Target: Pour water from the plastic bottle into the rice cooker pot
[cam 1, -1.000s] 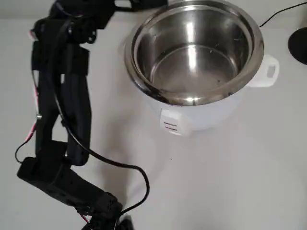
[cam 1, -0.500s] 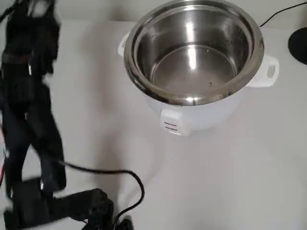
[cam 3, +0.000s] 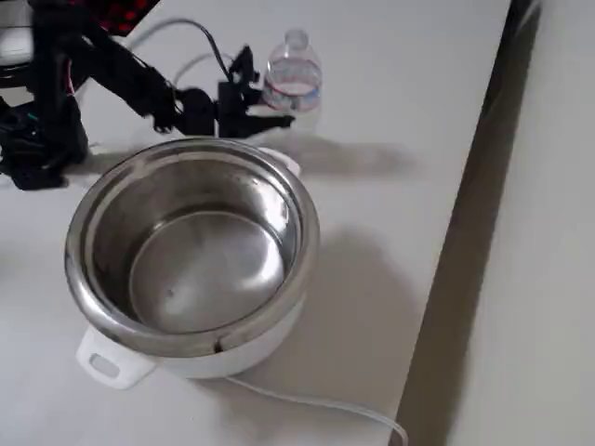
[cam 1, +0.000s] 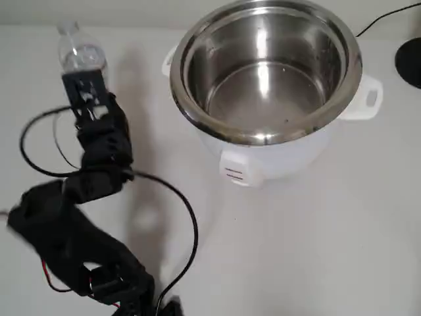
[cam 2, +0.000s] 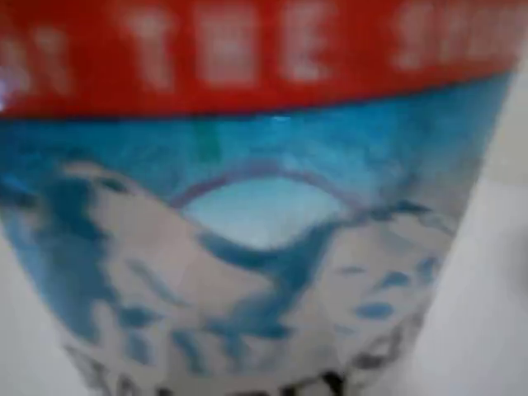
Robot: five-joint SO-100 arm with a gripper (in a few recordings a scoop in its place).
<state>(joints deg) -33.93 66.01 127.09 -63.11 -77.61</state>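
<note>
Stainless-steel rice cooker pot [cam 1: 266, 72], overhead view: wide shiny rim, seated in white cooker body [cam 1: 263, 164] w/ side handles, interior apparently dry, so pouring judged not yet begun. Plastic bottle [cam 1: 80, 51] stands upright on white table [cam 1: 316, 250] at upper left, well apart from pot, cap end toward camera; long axis therefore vertical. Black arm reaches up from lower left, gripper [cam 1: 84, 89] at bottle's near side, fingers seeming to lie along its body; they don't yet hold it. Pot lies to right of gripper & bottle in this view, w/ bare table between. Wrist view: bottle label [cam 2: 247, 206] close up & blurred, red band above, blue-and-white mountain graphic below; bottle sits directly ahead of the camera, i.e. between or just in front of the fingers, which aren't distinguishable here. Fixed view, seen from the pot's far side: pot in foreground, bottle [cam 3: 294, 79] behind it, upright, clear water visible through wall near the label; gripper [cam 3: 260, 107] comes in from left w/ one dark finger reaching across bottle's lower body, jaws open, how wide uncertain, not yet closed on it. Judgement: step in hand is the grasp; next move needs firm closure on the body, lift, then carry sideways toward pot before tilting the neck over the rim.
</note>
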